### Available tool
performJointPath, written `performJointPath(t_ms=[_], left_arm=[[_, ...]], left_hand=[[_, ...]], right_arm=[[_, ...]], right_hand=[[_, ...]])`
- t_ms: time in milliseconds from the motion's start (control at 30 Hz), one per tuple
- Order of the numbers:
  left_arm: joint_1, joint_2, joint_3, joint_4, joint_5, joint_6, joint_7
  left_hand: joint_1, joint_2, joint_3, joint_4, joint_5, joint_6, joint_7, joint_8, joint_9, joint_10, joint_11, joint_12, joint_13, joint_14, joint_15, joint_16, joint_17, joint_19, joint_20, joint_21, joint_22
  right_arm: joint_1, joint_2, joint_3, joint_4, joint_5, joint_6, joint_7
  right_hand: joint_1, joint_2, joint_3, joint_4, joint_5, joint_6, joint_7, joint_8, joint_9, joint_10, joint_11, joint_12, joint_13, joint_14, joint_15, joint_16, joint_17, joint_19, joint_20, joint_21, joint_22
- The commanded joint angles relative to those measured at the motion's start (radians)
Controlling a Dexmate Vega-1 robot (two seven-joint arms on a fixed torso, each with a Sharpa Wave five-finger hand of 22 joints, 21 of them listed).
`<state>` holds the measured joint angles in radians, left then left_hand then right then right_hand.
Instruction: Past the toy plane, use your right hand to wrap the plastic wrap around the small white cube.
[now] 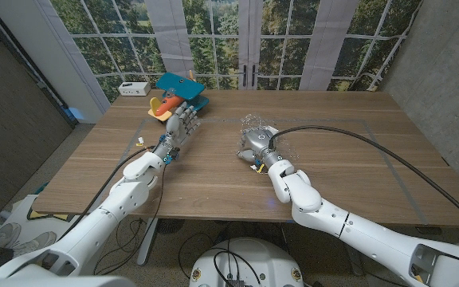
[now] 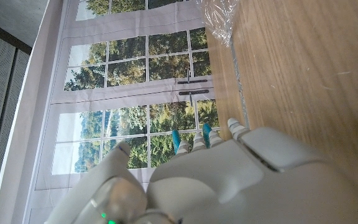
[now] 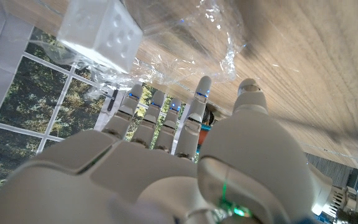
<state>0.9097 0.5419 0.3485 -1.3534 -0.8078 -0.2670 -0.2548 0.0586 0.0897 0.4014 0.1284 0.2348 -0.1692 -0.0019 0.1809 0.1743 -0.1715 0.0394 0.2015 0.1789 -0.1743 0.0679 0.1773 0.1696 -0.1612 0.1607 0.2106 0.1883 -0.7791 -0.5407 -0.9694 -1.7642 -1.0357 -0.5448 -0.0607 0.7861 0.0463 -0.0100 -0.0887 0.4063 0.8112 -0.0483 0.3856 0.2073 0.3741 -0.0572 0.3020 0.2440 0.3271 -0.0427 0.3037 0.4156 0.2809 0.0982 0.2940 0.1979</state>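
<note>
Right wrist view: small white plastic cube with dimpled faces [image 3: 97,32] on a crinkled sheet of clear plastic wrap [image 3: 185,43], directly ahead of the right hand [image 3: 185,155] along the line of its fingers. Fingers [image 3: 197,102] extended and slightly apart, tips short of the cube, nothing gripped as far as visible. Cube roughly equal-sided, so no long axis to align with; wrap spread wider than the cube, edges ruffled upward.

Head view: wrap [image 1: 281,143] near the table's middle, just beyond and around the right hand [image 1: 253,145]; cube itself too hidden there to place. Right hand clearly the nearer one. Left hand [image 1: 180,121] well apart, stretched toward the teal and orange toy plane [image 1: 175,94] near the far edge of the wooden table [image 1: 341,175], fingers straight, contact with the plane not determinable.

Judgement: next move requires a forward reach, then gathering of a wrap edge over the cube.
</note>
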Motion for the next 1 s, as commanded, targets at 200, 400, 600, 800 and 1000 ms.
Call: performJointPath(t_ms=[200, 400, 600, 800, 1000], left_arm=[[0.006, 0.011, -0.003, -0.010, 0.001, 0.005, 0.001], [0.010, 0.017, -0.006, -0.016, 0.000, 0.011, 0.008], [0.006, 0.016, -0.004, -0.010, -0.002, 0.013, 0.000], [-0.003, 0.011, -0.001, 0.004, -0.003, 0.011, -0.012], [-0.012, 0.004, 0.002, 0.018, -0.004, 0.010, -0.020]], left_hand=[[0.007, 0.012, -0.004, -0.002, 0.002, -0.118, -0.006, 0.000, 0.003, -0.172, 0.008, -0.005, 0.003, -0.175, 0.002, 0.000, 0.003, -0.009, -0.001, -0.004, 0.003], [0.007, 0.012, -0.005, -0.002, 0.002, -0.120, -0.007, 0.000, 0.003, -0.173, 0.011, -0.005, 0.003, -0.177, 0.005, 0.000, 0.003, -0.010, -0.002, -0.004, 0.003], [0.007, 0.012, -0.005, -0.002, 0.002, -0.121, -0.006, 0.000, 0.003, -0.174, 0.011, -0.005, 0.003, -0.178, 0.005, 0.000, 0.003, -0.010, -0.002, -0.004, 0.003], [0.007, 0.012, -0.005, -0.002, 0.002, -0.121, -0.006, 0.001, 0.002, -0.175, 0.011, -0.005, 0.003, -0.179, 0.005, 0.000, 0.003, -0.011, -0.002, -0.003, 0.003], [0.007, 0.012, -0.006, -0.002, 0.002, -0.121, -0.005, 0.001, 0.002, -0.174, 0.012, -0.005, 0.003, -0.178, 0.005, 0.001, 0.003, -0.010, -0.014, -0.003, 0.003]], right_arm=[[0.033, 0.011, -0.030, 0.066, 0.015, 0.018, -0.011], [0.019, 0.018, -0.020, 0.093, 0.038, 0.053, -0.134], [0.000, 0.025, -0.005, 0.110, 0.051, 0.061, -0.254], [-0.029, 0.016, 0.035, 0.098, 0.095, 0.092, -0.389], [-0.040, 0.015, 0.053, 0.089, 0.087, 0.067, -0.457]], right_hand=[[0.052, 0.037, 0.022, -0.024, 0.012, 0.056, -0.007, 0.021, 0.000, 0.043, -0.009, 0.012, 0.002, 0.040, -0.068, 0.010, 0.001, 0.029, -0.012, 0.015, 0.003], [0.175, 0.123, 0.097, -0.063, 0.014, 0.151, -0.012, 0.059, 0.001, 0.129, -0.029, 0.034, 0.004, 0.115, -0.115, 0.025, -0.001, 0.077, -0.045, 0.034, 0.001], [0.229, 0.144, 0.146, -0.066, 0.004, 0.195, 0.005, 0.079, 0.001, 0.171, -0.045, 0.044, 0.007, 0.150, -0.144, 0.027, -0.003, 0.092, -0.069, 0.040, 0.000], [0.239, 0.136, 0.159, -0.062, -0.004, 0.203, 0.007, 0.084, 0.001, 0.193, -0.051, 0.050, 0.009, 0.174, -0.151, 0.029, -0.006, 0.093, -0.065, 0.041, -0.001], [0.241, 0.133, 0.165, -0.058, -0.009, 0.204, 0.005, 0.086, 0.000, 0.195, -0.049, 0.049, 0.011, 0.182, -0.156, 0.027, -0.008, 0.095, -0.064, 0.042, -0.001]])
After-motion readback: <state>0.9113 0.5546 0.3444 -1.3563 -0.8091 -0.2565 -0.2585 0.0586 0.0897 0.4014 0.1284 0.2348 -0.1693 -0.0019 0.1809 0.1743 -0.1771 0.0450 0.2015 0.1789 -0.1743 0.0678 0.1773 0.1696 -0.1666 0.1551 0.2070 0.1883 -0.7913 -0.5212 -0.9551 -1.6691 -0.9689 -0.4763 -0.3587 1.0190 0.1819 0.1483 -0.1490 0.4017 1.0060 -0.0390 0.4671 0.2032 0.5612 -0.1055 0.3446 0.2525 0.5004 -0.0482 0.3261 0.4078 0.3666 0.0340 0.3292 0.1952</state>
